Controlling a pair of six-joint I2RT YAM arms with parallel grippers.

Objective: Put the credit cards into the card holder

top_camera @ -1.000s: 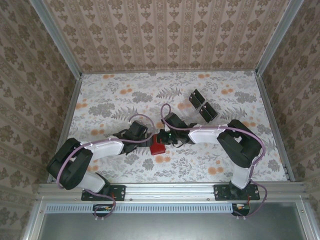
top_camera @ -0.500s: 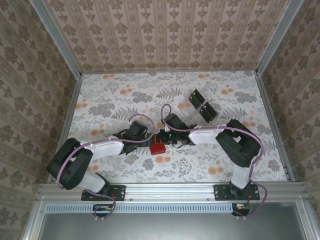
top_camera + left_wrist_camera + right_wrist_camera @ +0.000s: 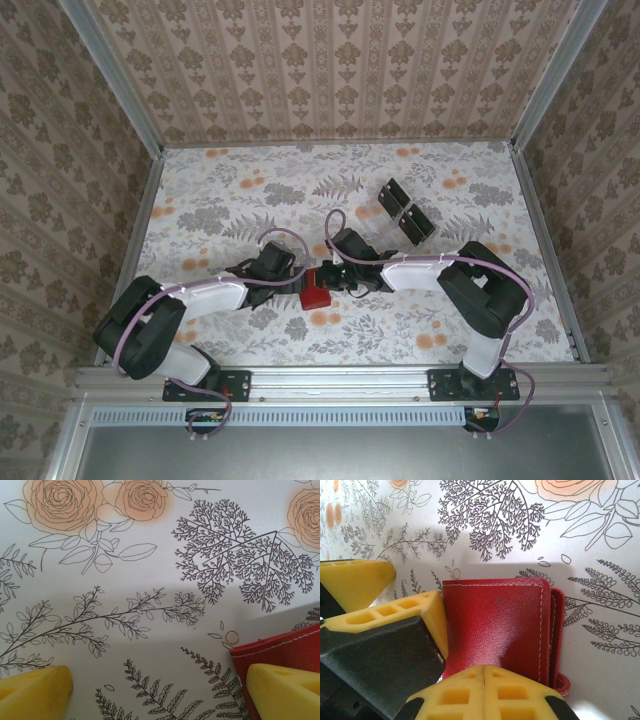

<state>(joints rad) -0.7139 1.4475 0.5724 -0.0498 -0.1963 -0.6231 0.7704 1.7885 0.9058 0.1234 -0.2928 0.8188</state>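
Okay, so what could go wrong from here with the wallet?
The left gripper and right gripper crowd the card holder and may collide. The right gripper, shut at its edge, may drag it rather than open it. The credit cards lie far back, unheld.

tbl [image 3: 450, 180]: floral cloth | red card holder [image 3: 317, 296] ctr | credit cards [image 3: 415, 222] far-R

One red card holder [image 3: 316, 293] is counted. Two dark groups of credit cards [image 3: 418, 223] are counted toward two o'clock from it; the number of cards in each cannot be told. Two arms are counted, each with one gripper: the left gripper [image 3: 160, 695] and the right gripper [image 3: 485, 680].
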